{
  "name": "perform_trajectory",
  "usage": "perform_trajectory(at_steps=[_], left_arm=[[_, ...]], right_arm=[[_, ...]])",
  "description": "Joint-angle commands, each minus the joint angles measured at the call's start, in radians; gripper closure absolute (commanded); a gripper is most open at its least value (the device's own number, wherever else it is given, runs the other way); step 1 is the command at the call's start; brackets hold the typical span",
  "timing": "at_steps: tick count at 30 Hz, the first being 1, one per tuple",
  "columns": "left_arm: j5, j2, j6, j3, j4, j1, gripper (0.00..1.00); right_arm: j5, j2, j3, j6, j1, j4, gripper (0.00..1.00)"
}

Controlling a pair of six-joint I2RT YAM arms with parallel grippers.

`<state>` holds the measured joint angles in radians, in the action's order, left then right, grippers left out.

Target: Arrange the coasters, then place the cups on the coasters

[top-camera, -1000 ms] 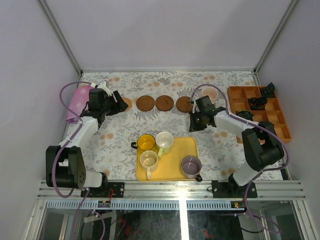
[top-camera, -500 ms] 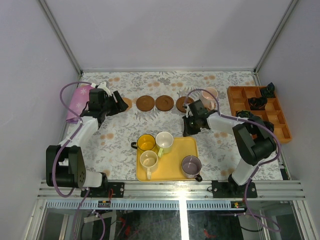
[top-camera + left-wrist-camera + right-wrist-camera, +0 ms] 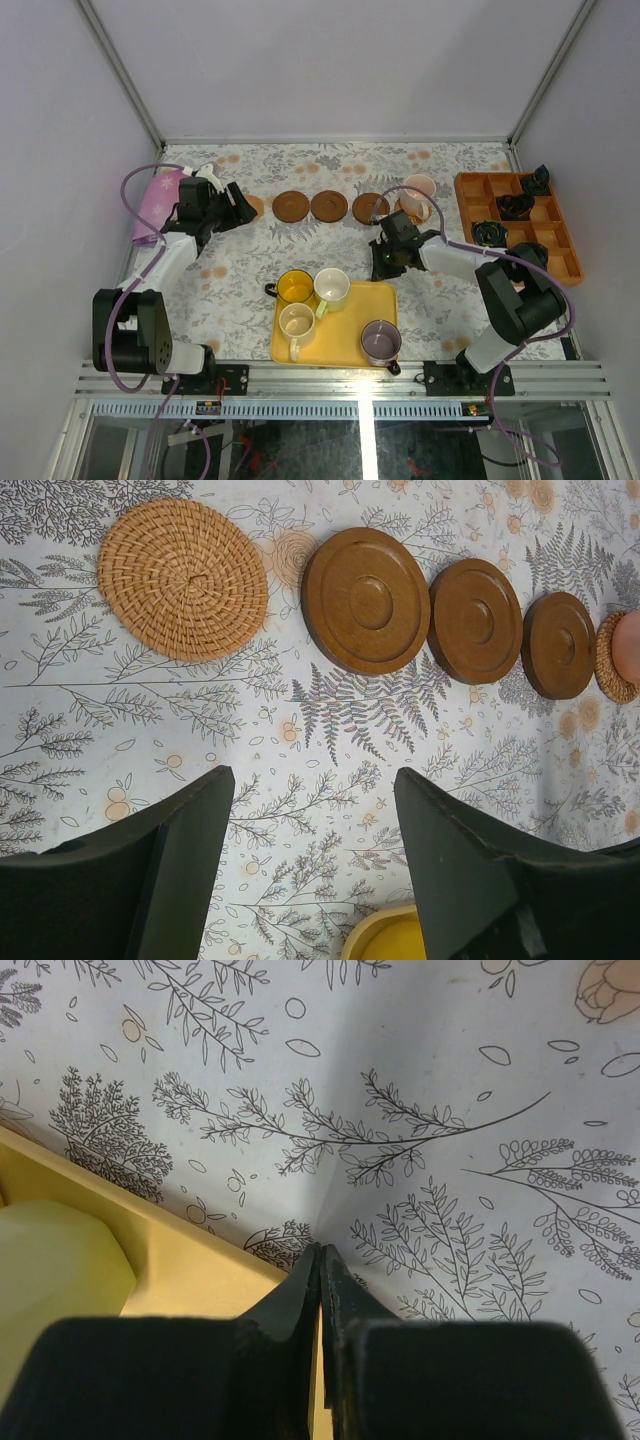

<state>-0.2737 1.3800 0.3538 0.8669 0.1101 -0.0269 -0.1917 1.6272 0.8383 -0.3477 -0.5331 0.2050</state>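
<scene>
Four cups (image 3: 331, 288) sit on the yellow tray (image 3: 345, 338); the pink cup (image 3: 418, 192) stands beyond it on a tan coaster (image 3: 608, 670). They look light, rigid, glossy and breakable, so pinch one wall at the rim. Left gripper (image 3: 312, 780) gapes wide beyond the tray; right gripper (image 3: 321, 1260), closed and empty, noses its far edge.

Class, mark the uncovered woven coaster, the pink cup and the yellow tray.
uncovered woven coaster (image 3: 183, 578): left wrist view, its centre.
pink cup (image 3: 419, 190): top external view, its open mouth.
yellow tray (image 3: 340, 330): top external view, its bare floor.
</scene>
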Motion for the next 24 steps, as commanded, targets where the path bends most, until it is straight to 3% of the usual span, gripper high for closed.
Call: perform_trajectory(at_steps=[1, 9, 16, 24], left_arm=[[-0.017, 0.002, 0.004, 0.014, -0.015, -0.005, 0.34], [-0.009, -0.017, -0.006, 0.012, -0.007, -0.005, 0.34], [0.001, -0.030, -0.012, 0.014, 0.002, -0.006, 0.34], [-0.030, -0.005, 0.010, 0.008, -0.020, -0.006, 0.34]], right_arm=[[0.054, -0.005, 0.006, -0.004, -0.019, 0.123, 0.98], [0.216, -0.063, 0.176, -0.011, -0.019, 0.163, 0.83], [0.259, -0.297, 0.148, 0.005, -0.020, 0.262, 0.53], [0.154, -0.612, 0.012, -0.086, -0.043, 0.530, 0.49]])
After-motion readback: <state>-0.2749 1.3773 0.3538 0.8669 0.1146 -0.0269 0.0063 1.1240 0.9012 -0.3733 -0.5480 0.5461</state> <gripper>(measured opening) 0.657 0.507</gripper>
